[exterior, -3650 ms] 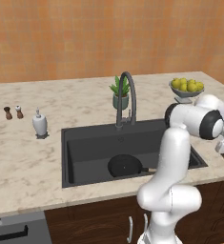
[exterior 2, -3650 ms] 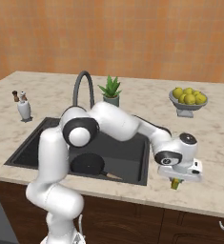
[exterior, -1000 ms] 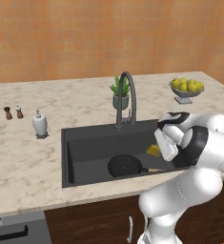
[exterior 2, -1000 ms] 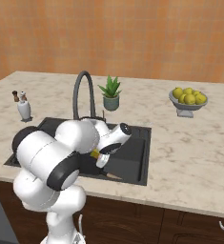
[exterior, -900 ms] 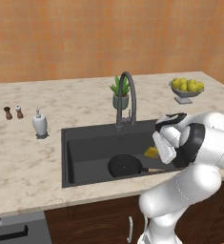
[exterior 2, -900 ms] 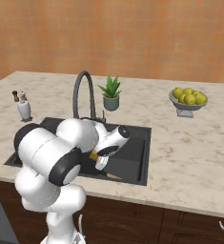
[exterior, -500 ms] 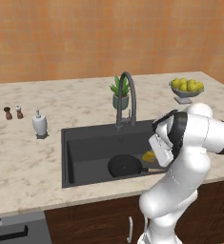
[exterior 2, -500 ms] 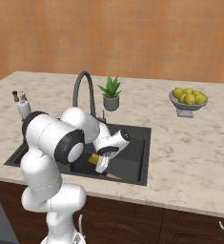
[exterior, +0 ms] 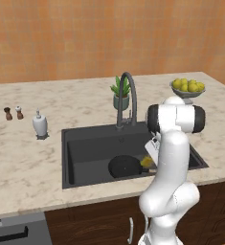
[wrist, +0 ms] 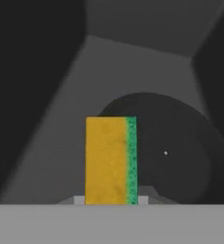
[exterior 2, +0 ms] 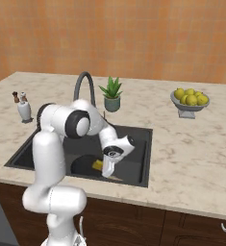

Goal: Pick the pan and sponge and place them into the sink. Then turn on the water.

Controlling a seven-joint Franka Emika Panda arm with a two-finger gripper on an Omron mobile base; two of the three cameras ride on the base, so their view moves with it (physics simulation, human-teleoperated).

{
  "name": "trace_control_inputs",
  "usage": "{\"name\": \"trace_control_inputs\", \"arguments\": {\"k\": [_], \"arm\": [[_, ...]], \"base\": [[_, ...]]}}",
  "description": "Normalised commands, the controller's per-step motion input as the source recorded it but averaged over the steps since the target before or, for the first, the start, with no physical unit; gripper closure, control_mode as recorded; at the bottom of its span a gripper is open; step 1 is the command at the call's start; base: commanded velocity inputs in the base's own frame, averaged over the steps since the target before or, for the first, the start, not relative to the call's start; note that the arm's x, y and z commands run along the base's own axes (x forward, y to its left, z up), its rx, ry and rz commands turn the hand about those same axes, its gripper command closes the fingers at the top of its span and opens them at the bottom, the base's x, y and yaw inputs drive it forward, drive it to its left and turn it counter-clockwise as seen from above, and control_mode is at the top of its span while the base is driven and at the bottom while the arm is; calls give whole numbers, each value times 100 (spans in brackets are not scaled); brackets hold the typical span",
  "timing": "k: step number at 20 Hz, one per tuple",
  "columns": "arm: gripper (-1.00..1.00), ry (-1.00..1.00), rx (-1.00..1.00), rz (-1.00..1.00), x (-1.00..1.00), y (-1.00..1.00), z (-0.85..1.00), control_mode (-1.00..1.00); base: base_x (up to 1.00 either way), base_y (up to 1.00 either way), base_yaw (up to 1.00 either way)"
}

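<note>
Gripper [wrist: 109, 200] is now down inside the sink [exterior: 85, 148], clamped on the sponge [wrist: 110, 159], with the pan [wrist: 180, 152] on the basin floor just left of it. Sponge is ready to release. Versus earlier frames, the arm has swung in from the counter and lowered; faucet [exterior: 127, 98] untouched.

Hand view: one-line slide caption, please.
Gripper holds the yellow sponge above the pan in the sink.

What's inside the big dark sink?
Inside the dark rectangular sink lies the round black frying pan. The gripper holds the yellow sponge with a green edge over it. The arm hides part of the basin.
</note>
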Motion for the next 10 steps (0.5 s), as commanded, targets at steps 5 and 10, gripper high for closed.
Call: {"name": "trace_control_inputs", "arguments": {"k": [5,10], "arm": [[100,0,0,8,14,0,-60,-100],[100,-2,0,5,14,10,-52,-100]], "base": [[0,0,0],[0,0,0]]}}
